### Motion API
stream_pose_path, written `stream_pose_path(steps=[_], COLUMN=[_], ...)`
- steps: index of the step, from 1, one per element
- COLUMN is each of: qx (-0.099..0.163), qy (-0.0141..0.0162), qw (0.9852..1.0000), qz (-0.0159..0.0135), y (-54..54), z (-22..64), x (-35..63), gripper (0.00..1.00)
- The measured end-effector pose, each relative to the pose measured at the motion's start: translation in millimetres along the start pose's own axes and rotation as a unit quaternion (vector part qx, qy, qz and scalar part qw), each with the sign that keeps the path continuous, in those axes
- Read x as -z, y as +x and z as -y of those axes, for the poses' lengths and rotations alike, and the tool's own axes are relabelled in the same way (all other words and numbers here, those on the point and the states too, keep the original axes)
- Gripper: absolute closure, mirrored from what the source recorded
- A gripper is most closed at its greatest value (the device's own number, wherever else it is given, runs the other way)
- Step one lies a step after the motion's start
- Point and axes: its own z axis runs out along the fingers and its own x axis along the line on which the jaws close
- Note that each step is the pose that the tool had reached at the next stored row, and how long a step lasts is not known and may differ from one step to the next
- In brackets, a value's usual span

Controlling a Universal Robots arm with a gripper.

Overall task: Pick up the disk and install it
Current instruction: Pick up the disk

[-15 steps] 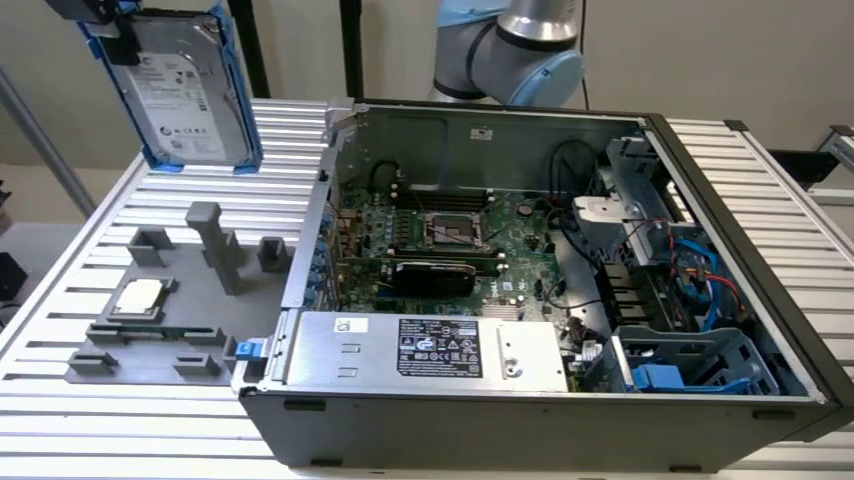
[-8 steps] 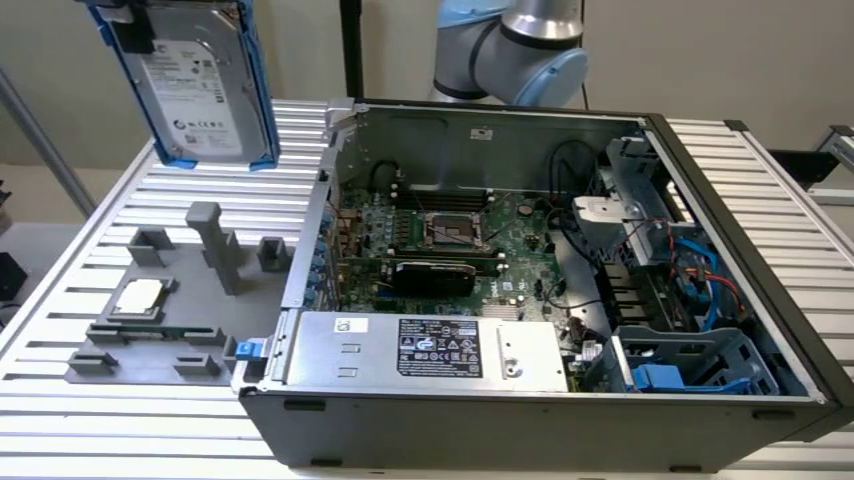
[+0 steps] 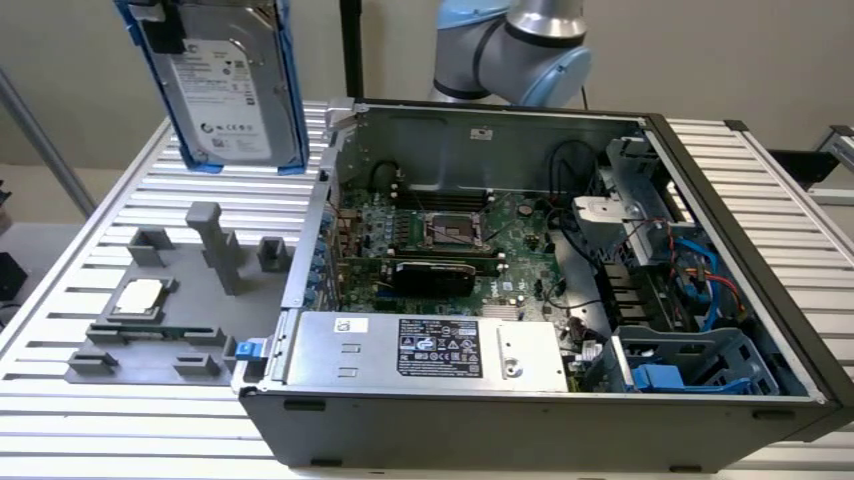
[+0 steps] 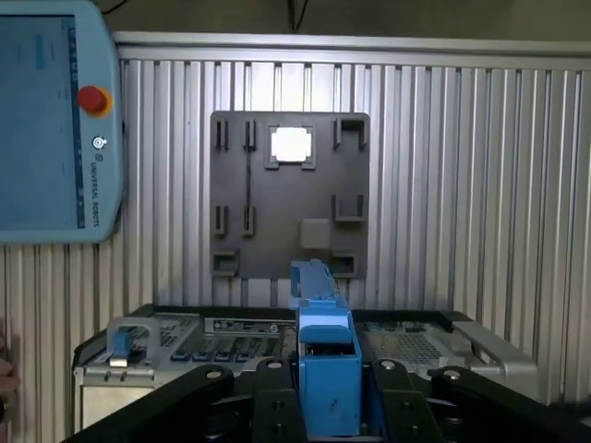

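The disk hangs upright in the air above the table's far left corner in the exterior view. Its white label faces the camera and blue rails run along its edges. It is well clear of the grey fixture plate below and to the left of the open computer case. In the wrist view my gripper is shut on the disk, which shows edge-on as a blue rail between the black fingers.
A small square CPU chip rests on the fixture plate. Inside the case are the motherboard, a silver box with a black label and a blue drive cage. A teach pendant lies on the slatted table.
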Motion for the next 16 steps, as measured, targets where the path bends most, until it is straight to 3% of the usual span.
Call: stream_pose_path(steps=[16], qx=[0.000], qy=[0.0000], qw=[1.0000], qz=[0.0001], y=[31.0], z=[72.7], x=[4.5], gripper=[1.00])
